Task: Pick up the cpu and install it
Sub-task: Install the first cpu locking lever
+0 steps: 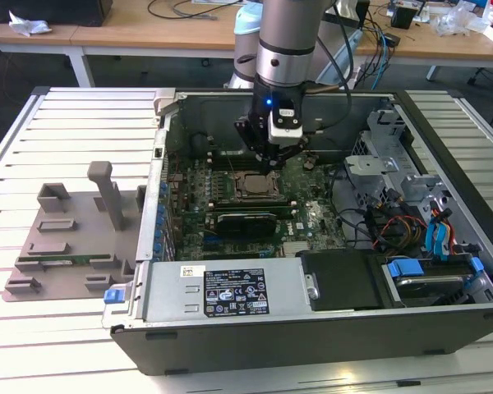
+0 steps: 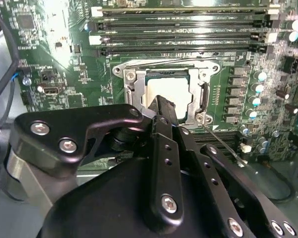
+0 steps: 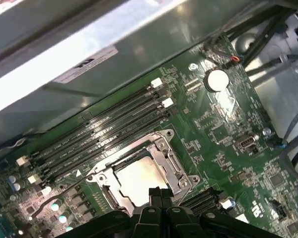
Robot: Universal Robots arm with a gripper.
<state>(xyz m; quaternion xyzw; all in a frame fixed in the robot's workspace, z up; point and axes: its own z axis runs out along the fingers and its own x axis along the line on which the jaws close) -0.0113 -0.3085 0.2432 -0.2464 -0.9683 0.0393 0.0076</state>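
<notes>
Cpu, flat square, silver-grey metal top, seated inside dark socket frame; black jaws closed together, empty, just above.

Pale slatted metal counter under even indoor light. Behind, wooden desks littered with cables and crumpled paper. Dark floor beneath.

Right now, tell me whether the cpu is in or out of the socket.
In. The cpu lies flat inside the socket frame in both wrist views, with the gripper just above it.
</notes>
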